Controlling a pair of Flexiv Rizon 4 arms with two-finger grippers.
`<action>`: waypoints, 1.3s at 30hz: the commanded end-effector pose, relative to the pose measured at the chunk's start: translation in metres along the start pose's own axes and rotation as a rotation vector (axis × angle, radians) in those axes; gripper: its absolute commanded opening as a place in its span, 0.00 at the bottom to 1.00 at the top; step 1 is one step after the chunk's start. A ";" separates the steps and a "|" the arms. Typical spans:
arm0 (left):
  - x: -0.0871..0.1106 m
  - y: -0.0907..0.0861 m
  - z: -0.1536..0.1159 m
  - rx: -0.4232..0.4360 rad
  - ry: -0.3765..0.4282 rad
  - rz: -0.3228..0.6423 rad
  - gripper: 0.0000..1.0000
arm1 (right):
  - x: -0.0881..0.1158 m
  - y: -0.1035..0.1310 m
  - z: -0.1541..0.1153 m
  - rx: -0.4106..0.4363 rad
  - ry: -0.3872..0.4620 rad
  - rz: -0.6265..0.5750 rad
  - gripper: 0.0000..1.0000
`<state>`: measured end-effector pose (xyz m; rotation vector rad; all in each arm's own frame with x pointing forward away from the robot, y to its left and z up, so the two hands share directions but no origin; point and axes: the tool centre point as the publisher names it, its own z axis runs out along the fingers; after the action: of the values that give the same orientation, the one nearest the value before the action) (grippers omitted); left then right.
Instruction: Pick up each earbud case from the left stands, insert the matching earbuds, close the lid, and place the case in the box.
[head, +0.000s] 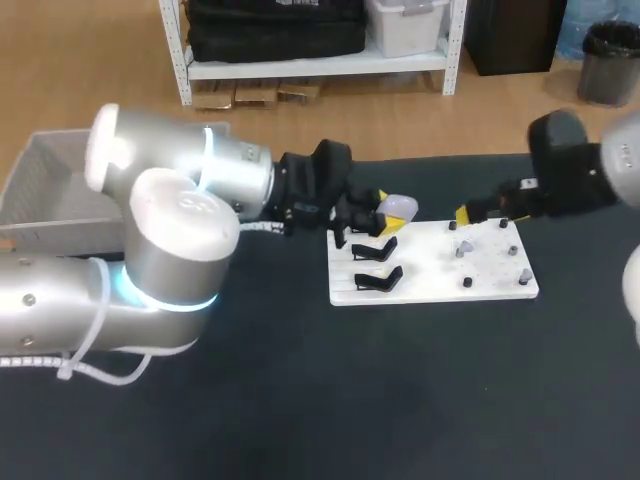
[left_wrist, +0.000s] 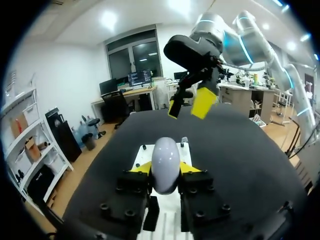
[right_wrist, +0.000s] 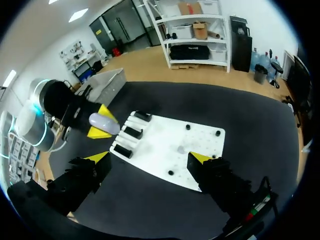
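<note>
The left gripper (head: 386, 212) is clamping the pale lavender, egg-shaped plastic earbud case (left_wrist: 165, 161) between both yellow-tipped fingers, 1 on each side. It is holding the case in the air above the far left corner of the flat white pegboard (head: 430, 287). The case is sitting upright in that grip, and its lid is looking closed, though the seam is too small to read.

The right gripper (right_wrist: 150, 157) is standing wide open and carrying nothing. It is hovering over the far edge of the board's right half, near the small dark pegs (head: 467, 283). A small pale earbud (head: 465, 244) is lying there on the board.

The black angled stands (head: 377, 250) on the board's left side are showing no other case. The right wrist view is showing 3 of them in a row, all looking bare.

As a judgement, the task is sitting at its first third for this case. The pickup is done. Opening the lid, seating the earbud, closing the lid and dropping the case off are all left to do.

The grey mesh box (head: 45, 190) is resting well apart at the table's far left corner, behind the left arm. Its contents are not readable here. With the stands bare, this is probably the last case, or the only 1.
</note>
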<state>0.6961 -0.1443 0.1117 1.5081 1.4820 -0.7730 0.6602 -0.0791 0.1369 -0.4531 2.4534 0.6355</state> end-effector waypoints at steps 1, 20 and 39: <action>-0.007 0.011 0.012 0.038 0.011 0.015 0.00 | -0.001 0.011 0.008 -0.005 0.021 -0.009 1.00; -0.011 -0.014 0.022 0.100 -0.002 0.051 0.00 | -0.014 0.017 0.021 -0.021 0.034 -0.022 1.00; -0.016 -0.016 0.010 0.078 -0.038 0.064 0.00 | -0.010 0.024 0.023 -0.021 0.051 -0.029 1.00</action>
<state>0.6856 -0.1647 0.1199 1.5915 1.3892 -0.8306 0.6669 -0.0452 0.1350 -0.5189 2.4864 0.6439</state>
